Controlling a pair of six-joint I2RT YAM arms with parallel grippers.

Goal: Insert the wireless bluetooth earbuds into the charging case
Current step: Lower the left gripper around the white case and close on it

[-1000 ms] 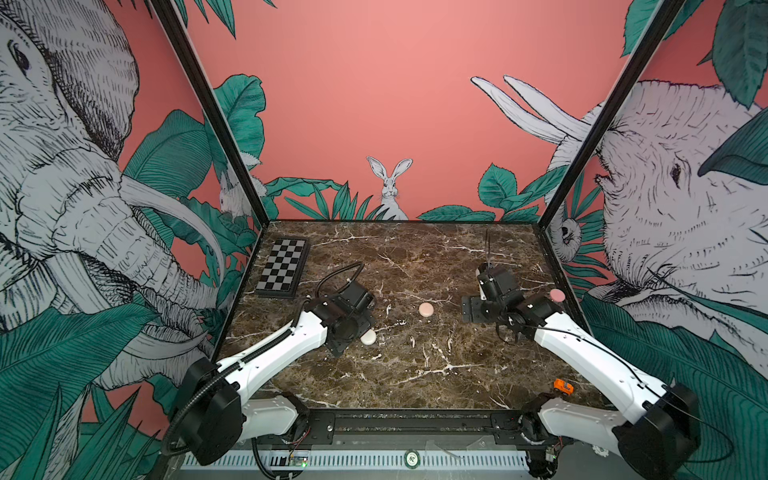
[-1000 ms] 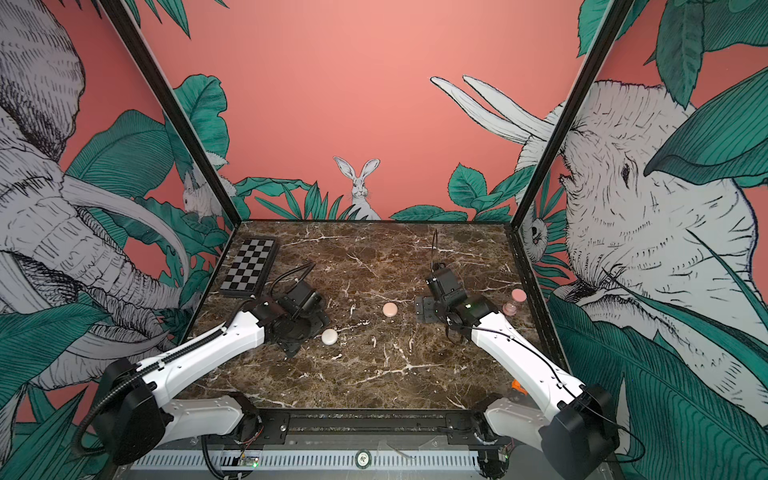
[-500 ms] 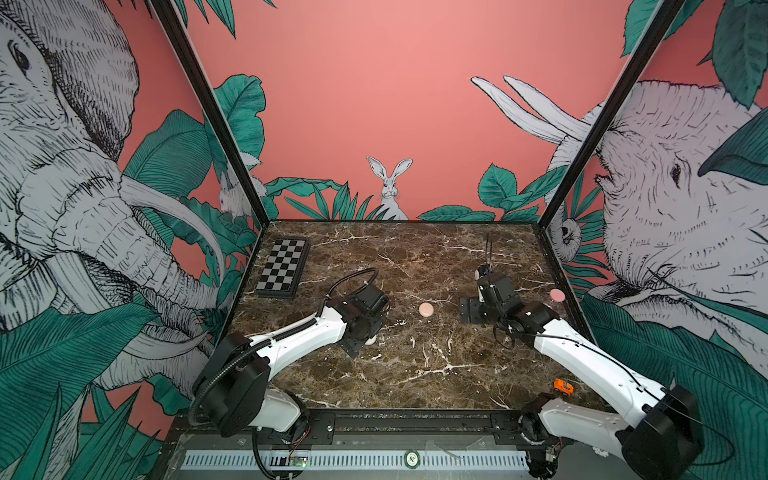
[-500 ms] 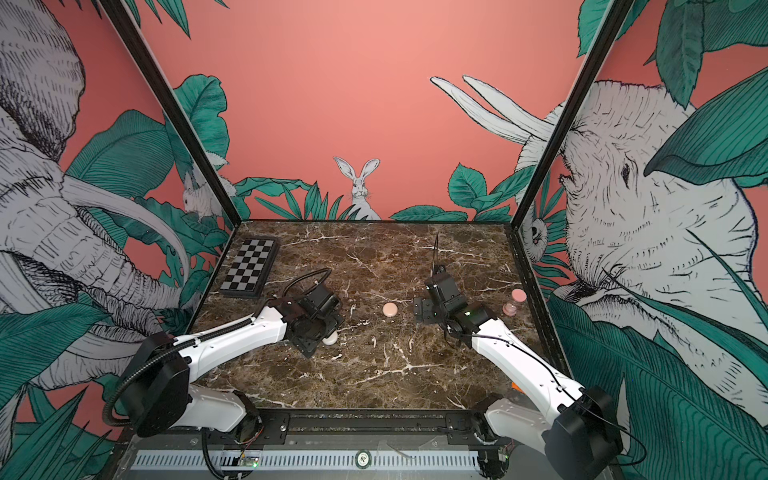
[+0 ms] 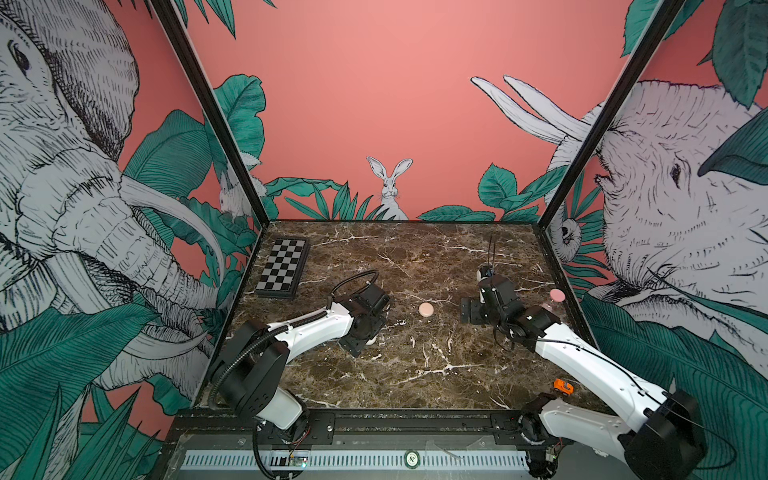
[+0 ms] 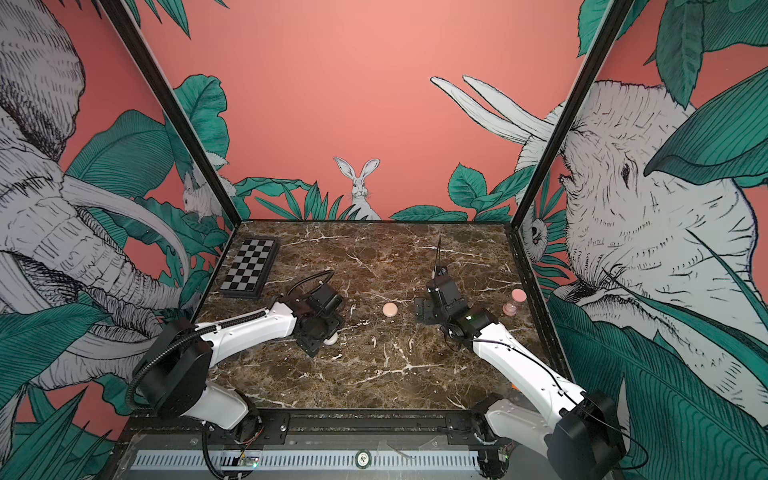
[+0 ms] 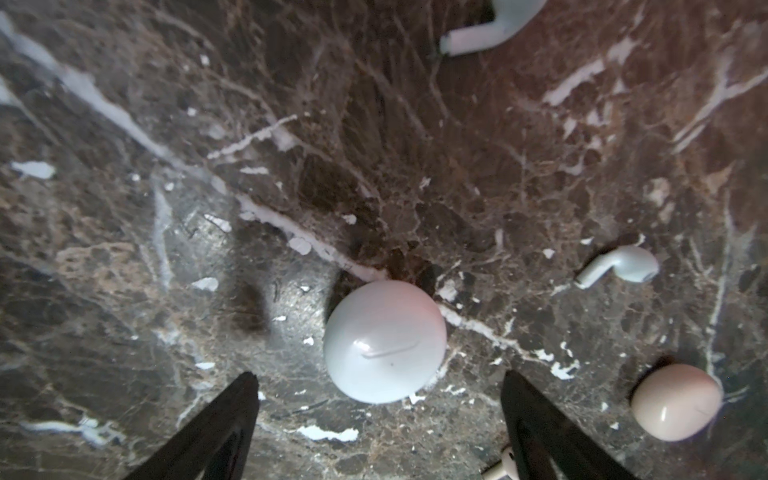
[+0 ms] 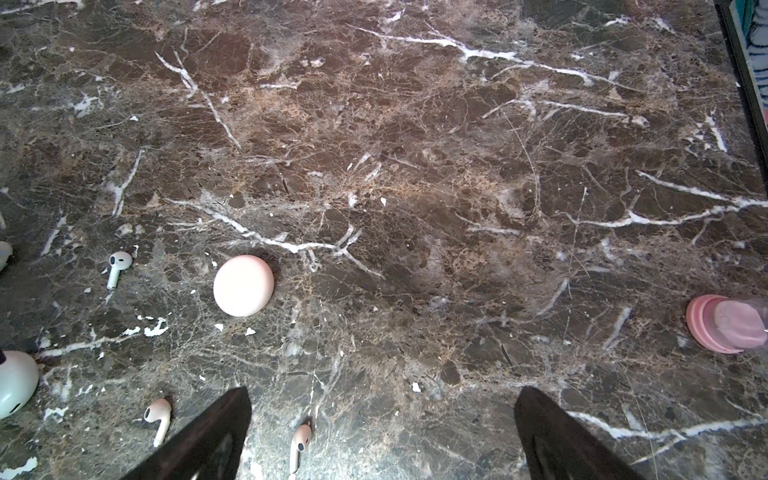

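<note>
My left claw stands wide and empty, its fingers either side of the white charging case without touching it. My right claw is equally wide and holds nothing.

The white case lies shut on the counter, left of the middle, and the pink charging case, also shut, sits near the middle. A white earbud lies loose near both. A pinkish earbud and a second pinkish earbud lie nearer the front edge.

I judge the buds light, hard and glossy (the sort that squirts out of a pinch). I would take one low, across the bulb where the stem joins. The domed case looks slippery too, and it needs opening first.

Both top views hide most of the white case behind my left arm, and the buds there blend into the marble veins. The left wrist view shows the case's whole lid and a further white earbud. The right wrist view and both top views show a pink round piece clearly, by the right edge, though I cannot tell what it is.
</note>
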